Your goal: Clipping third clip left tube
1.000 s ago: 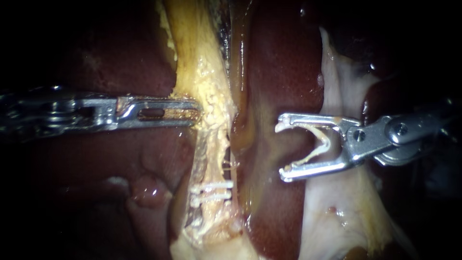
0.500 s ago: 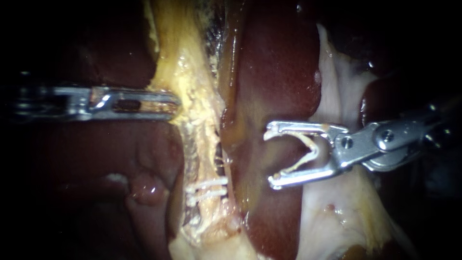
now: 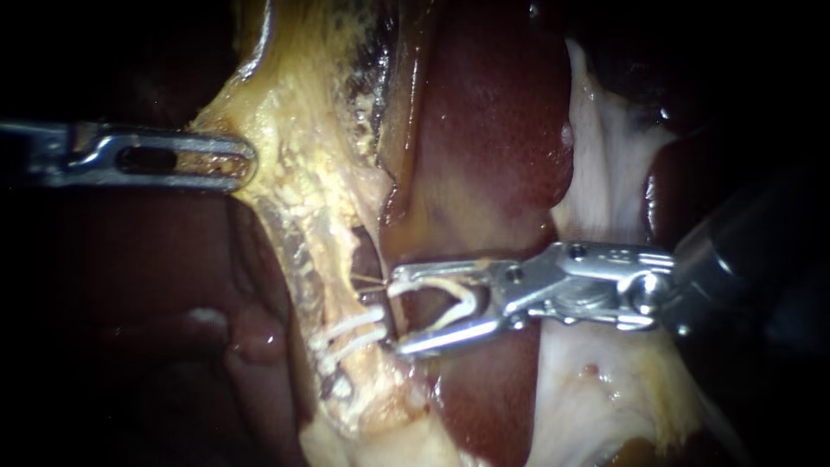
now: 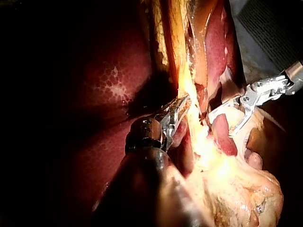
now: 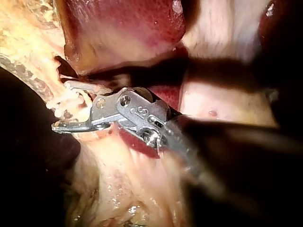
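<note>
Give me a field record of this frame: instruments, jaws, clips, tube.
left instrument: jaws shut on yellow tissue, which is stretched toward the view's left
right instrument: jaws spread, carrying an open clip between them
tube: bears two clips, close together
right jaw tips: at the tube's edge, beside the right ends of the two clips; cannot tell whether they straddle it
liver: dark red, behind the right instrument
</note>
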{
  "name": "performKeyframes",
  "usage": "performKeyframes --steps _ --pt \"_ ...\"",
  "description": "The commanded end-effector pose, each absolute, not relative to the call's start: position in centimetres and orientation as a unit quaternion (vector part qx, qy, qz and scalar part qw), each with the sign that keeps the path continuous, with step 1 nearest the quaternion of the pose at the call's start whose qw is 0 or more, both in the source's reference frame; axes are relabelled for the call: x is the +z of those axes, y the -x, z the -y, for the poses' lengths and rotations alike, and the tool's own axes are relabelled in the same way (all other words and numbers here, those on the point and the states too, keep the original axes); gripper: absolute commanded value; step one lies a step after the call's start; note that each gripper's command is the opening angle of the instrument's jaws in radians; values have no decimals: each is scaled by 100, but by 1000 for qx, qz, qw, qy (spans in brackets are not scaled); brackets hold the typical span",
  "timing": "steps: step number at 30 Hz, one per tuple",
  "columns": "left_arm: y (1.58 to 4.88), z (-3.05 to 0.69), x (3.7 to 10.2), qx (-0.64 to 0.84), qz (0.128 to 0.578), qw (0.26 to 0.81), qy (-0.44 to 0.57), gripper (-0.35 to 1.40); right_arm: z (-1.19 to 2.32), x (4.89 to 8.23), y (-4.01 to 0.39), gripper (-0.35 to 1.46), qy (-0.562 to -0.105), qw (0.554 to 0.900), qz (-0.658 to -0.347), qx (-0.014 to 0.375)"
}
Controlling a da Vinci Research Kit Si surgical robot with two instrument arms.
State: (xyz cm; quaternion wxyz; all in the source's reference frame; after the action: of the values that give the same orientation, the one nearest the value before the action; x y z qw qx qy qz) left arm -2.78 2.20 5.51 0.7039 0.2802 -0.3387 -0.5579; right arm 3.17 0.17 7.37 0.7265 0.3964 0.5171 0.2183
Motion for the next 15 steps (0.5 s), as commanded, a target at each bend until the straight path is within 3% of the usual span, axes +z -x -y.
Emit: performKeyframes --steps 1,12,15 --pt "278 -219 550 -558 338 704 -280 -35 -19 744 -320 57 -399 726 -516 218" --pt "278 -217 547 -557 339 705 -278 -35 -31 787 -343 56 -407 726 -510 219" --pt "277 -217 547 -557 339 705 -278 -35 -33 787 -345 57 -424 708 -517 228"
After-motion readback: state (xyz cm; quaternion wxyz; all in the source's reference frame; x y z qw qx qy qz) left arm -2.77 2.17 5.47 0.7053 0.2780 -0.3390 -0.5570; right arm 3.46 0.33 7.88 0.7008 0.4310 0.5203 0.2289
